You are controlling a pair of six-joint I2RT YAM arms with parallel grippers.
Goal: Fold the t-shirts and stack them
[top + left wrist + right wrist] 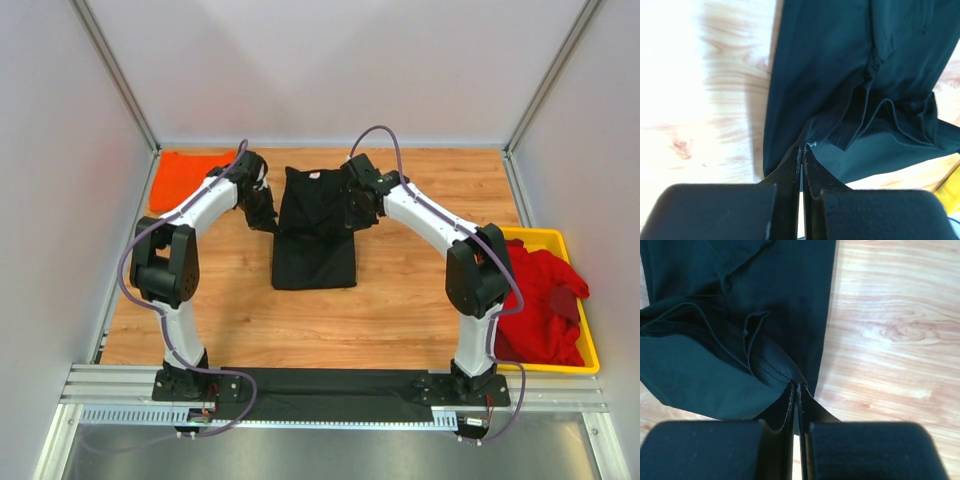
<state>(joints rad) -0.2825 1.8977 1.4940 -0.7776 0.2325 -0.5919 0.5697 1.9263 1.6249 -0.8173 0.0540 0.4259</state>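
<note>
The left gripper [802, 148] is pinched tight on a fold at the left edge of the black t-shirt [840, 75]. The right gripper [795, 386] is clamped the same way on its right edge. The shirt lies mid-worktop [400, 300], creased between the two grippers. An orange t-shirt [185, 178] lies flat in the far left corner. Red t-shirts [540, 300] are heaped in the yellow tray [592, 355] at the right.

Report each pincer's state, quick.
Left pincer: shut, pinching an edge of the black t-shirt.
Right pincer: shut, pinching the opposite edge of the same shirt.
</note>
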